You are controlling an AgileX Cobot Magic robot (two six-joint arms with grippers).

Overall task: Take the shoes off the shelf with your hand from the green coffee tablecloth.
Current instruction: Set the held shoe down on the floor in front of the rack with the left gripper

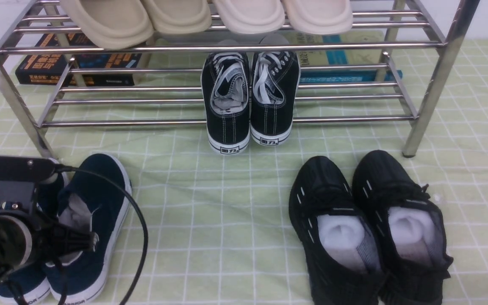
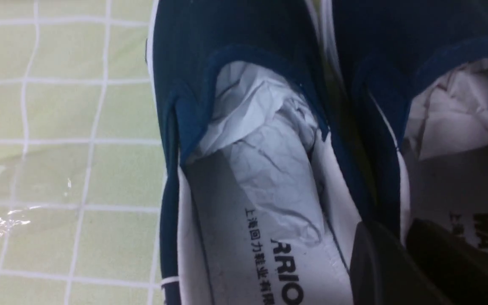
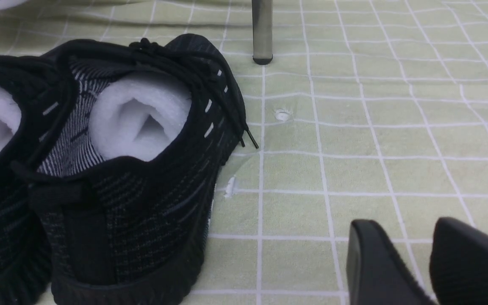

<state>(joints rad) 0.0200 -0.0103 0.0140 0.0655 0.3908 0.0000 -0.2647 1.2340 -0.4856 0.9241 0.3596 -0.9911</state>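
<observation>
Pinching both navy slip-ons (image 1: 104,199) by their inner collars, my left gripper (image 2: 396,226) sat over them on the green tablecloth (image 1: 227,212) before the shelf (image 1: 142,123). My right gripper (image 3: 407,224) gaped empty. I flagged the thin pinch: one shoe could slip on lifting.

Two navy shoes (image 1: 100,182), two laced sneakers (image 1: 227,114), two mesh trainers (image 1: 324,186), four slippers (image 1: 112,21) — two books (image 1: 45,67), one shelf (image 1: 227,47)

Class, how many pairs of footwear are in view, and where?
5. Tan slippers and cream slippers on the rack's top tier; black lace-ups on its lower tier; navy slip-ons left, black trainers right on the cloth. Others may be hidden.
</observation>
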